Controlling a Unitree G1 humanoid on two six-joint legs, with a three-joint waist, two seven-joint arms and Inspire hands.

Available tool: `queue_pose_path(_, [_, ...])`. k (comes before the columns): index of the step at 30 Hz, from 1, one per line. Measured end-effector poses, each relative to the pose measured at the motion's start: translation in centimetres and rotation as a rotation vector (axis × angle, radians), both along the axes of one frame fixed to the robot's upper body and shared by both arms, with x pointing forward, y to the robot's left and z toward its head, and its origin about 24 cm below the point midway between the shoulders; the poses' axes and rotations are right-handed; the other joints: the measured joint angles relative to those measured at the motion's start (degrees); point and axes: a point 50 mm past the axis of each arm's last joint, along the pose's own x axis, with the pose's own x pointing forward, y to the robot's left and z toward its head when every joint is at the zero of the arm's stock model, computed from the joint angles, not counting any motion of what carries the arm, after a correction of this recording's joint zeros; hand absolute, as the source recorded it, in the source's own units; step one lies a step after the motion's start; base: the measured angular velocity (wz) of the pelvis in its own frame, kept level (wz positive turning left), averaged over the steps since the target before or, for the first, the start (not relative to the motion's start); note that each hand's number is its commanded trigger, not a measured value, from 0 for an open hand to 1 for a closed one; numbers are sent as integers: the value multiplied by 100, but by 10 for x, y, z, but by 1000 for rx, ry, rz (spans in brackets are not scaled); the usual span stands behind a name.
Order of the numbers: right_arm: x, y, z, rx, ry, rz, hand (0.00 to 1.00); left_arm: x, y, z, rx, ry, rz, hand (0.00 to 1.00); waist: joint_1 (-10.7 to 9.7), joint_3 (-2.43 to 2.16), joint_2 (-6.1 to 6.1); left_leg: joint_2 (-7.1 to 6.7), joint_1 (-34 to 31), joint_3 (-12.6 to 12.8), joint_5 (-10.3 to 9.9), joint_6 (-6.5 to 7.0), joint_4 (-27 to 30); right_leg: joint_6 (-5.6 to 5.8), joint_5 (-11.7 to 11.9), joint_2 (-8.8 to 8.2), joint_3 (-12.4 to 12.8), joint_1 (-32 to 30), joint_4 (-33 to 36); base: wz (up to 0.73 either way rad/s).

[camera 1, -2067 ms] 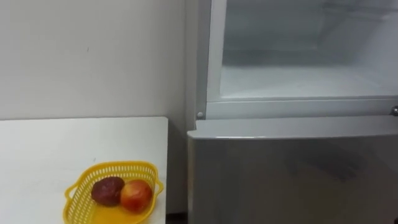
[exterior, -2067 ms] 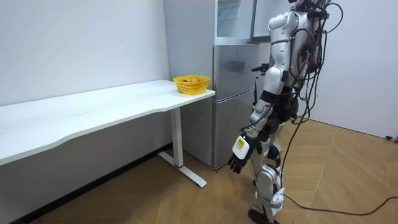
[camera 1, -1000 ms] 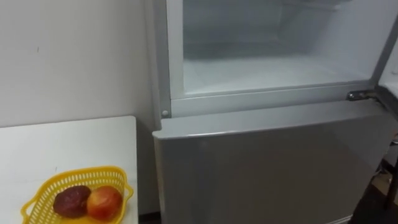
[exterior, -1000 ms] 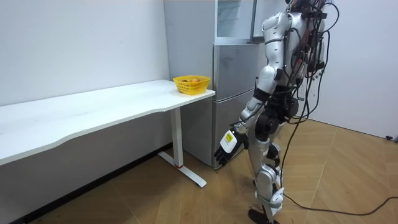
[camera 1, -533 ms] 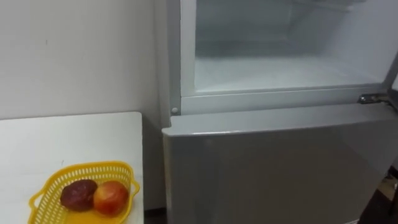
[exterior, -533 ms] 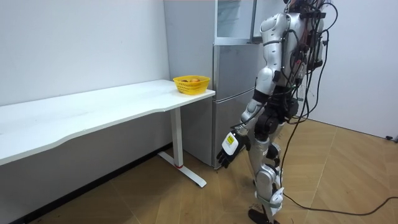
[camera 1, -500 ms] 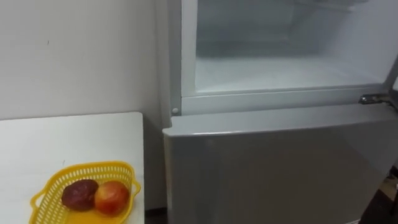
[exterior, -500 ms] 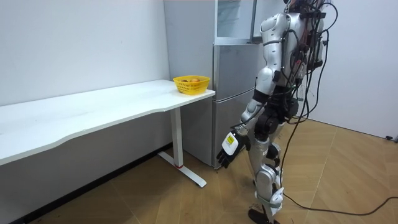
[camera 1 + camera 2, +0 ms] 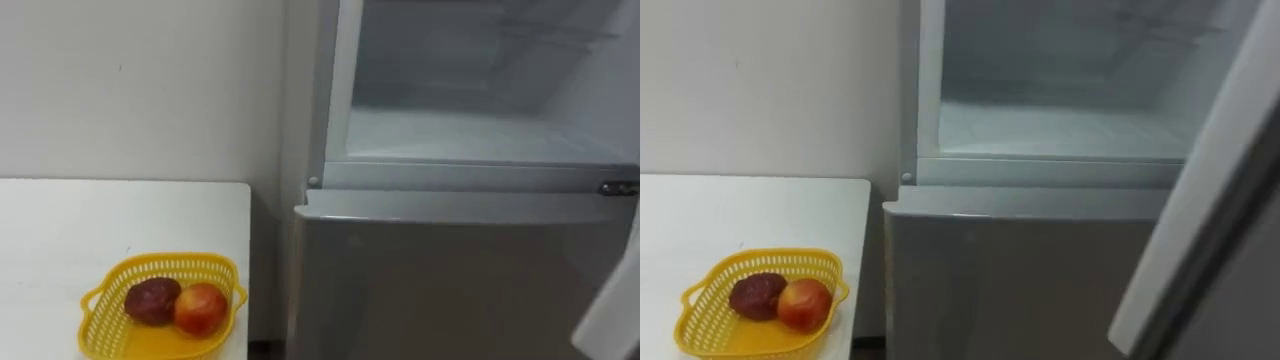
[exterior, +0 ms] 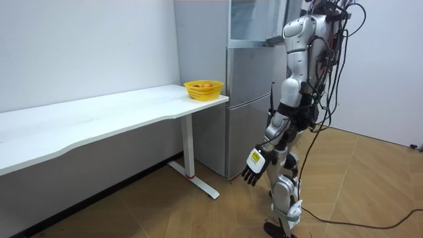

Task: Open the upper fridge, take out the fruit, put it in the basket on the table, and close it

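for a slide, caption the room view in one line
Robot stands at the fridge with its upper door open, left hand hanging low, fruit basket on the table beside.

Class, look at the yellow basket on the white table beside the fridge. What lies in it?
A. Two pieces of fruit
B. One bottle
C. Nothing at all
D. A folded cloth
A: the yellow basket holds a dark red fruit and a red-orange fruit, lying side by side.
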Motion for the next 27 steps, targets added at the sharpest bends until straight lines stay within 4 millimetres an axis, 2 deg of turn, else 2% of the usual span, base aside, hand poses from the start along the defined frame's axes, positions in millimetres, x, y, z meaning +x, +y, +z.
queue_pose_path(3, [8,9,-2,-32,54,58,0,4,-1,-1,14,-3,-19,0,99,14,27,3,0,-1,-5,9,-18,5,59,-4,-29,32,-37,0])
queue_pose_path(7, [19,21,-4,-82,150,155,0,4,-2,-2,15,12,-35,0,124,25,77,36,2,-51,-7,11,-40,-14,71,10,-103,78,-96,8])
queue_pose_path(9, [24,25,-7,-95,216,224,0,3,-6,-3,5,20,-46,0,132,65,135,47,22,-129,-7,11,-42,-18,70,6,-182,150,-147,16])
queue_pose_path(10, [26,27,-8,-92,235,246,0,2,-7,-3,4,24,-44,0,132,71,147,51,38,-131,-7,11,-47,-18,70,9,-187,178,-177,9])
queue_pose_path(11, [29,30,-13,-95,292,283,0,1,-7,-3,1,31,-43,0,135,85,167,58,65,-133,-7,11,-71,-18,70,14,-197,215,-214,0])
queue_pose_path(14, [42,37,-30,-102,466,376,0,0,-6,-3,-5,50,-39,0,153,89,171,55,61,-154,-7,11,-91,-16,67,6,-213,211,-216,2])
queue_pose_path(17, [57,37,-54,-79,664,453,0,1,-5,-3,-18,67,-49,0,257,66,144,55,60,-176,-7,11,-98,-11,64,6,-217,212,-218,1])
queue_pose_path(21, [62,36,-63,-69,732,512,0,-2,-6,-4,-45,95,-46,0,255,23,146,53,63,-197,-8,12,-62,-11,65,-2,-221,233,-221,0])
queue_pose_path(27, [71,26,-90,-63,899,537,0,6,-5,-2,-27,97,-53,0,227,-4,175,52,196,-204,-21,16,-40,-7,141,-4,-227,444,-312,1])
